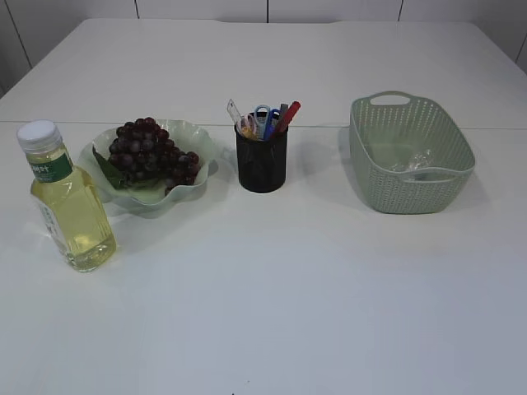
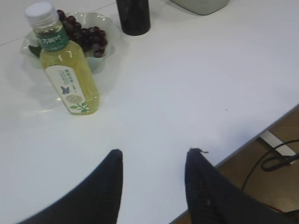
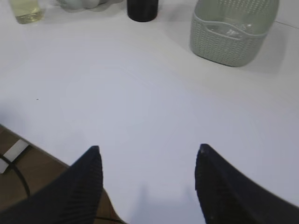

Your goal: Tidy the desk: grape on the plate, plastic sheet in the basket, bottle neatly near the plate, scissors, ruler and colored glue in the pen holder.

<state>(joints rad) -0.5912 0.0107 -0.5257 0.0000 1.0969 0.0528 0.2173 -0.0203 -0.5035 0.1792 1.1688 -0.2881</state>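
Observation:
Dark purple grapes (image 1: pixel 152 152) lie on the pale green wavy plate (image 1: pixel 202 185). A bottle (image 1: pixel 67 202) of yellow liquid with a white cap stands upright just left of the plate, also in the left wrist view (image 2: pixel 65 65). The black mesh pen holder (image 1: pixel 261 163) holds the scissors (image 1: pixel 263 119), a ruler (image 1: pixel 235 112) and a red-tipped colored glue stick (image 1: pixel 288 116). Clear plastic sheet (image 1: pixel 412 160) lies inside the green basket (image 1: pixel 412 193). My left gripper (image 2: pixel 154 151) is open over the near table edge, empty. My right gripper (image 3: pixel 148 148) is open and empty too.
The table's near edge shows in both wrist views, with floor and black cables (image 2: pixel 275 161) beyond it. Neither arm shows in the exterior view. The basket (image 3: pixel 233 44) stands far right, the pen holder (image 3: pixel 142 11) in the middle.

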